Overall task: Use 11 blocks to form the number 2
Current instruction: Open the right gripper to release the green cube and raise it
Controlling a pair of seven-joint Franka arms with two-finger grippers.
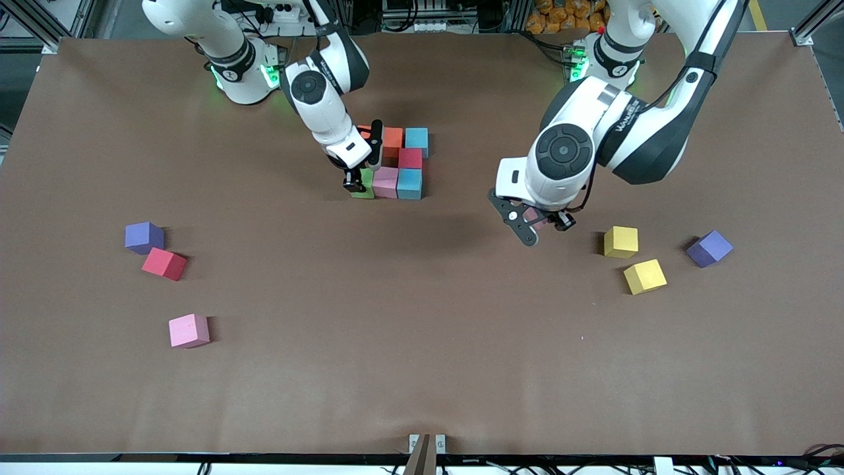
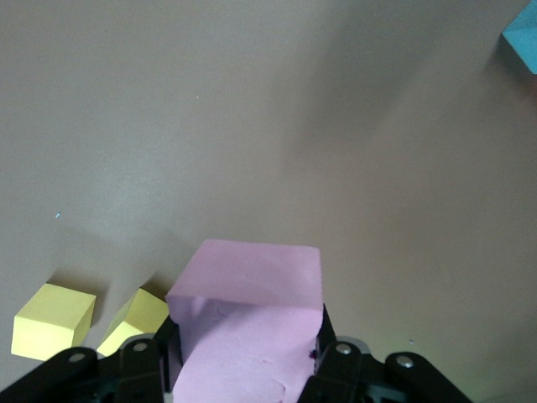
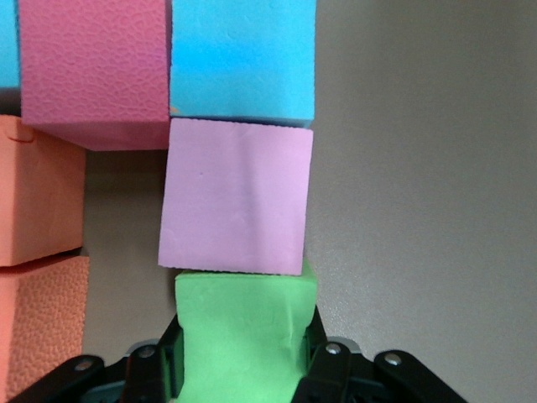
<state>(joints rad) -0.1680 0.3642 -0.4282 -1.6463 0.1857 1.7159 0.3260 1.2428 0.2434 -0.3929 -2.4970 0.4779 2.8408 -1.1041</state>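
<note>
The right gripper [image 1: 357, 183] clamps a green block [image 3: 243, 327] and holds it against a pink block [image 3: 237, 197] at the right arm's end of the partly built number 2 [image 1: 398, 163], the landmark here, which lies on the brown table [image 1: 422, 343] near the arms' bases. In that cluster, the pink block touches a light blue block [image 1: 409, 183]; a crimson block [image 1: 410, 158] sits in the row above, farther from the front camera, and an orange block [image 1: 392, 138] and a second light blue block [image 1: 417, 139] top the figure. The left gripper [image 1: 537, 221] is clamped on another pink block [image 2: 247, 323] above bare table, toward the left arm's end from the number 2. Farther that way lie two yellow cubes [image 1: 621, 241] [image 1: 645, 276] and a purple cube [image 1: 709, 248]. Toward the right arm's end, well apart from the number 2 and nearer the front camera, rest a purple cube [image 1: 144, 237], a red block [image 1: 163, 263] and a loose pink block [image 1: 189, 330]
</note>
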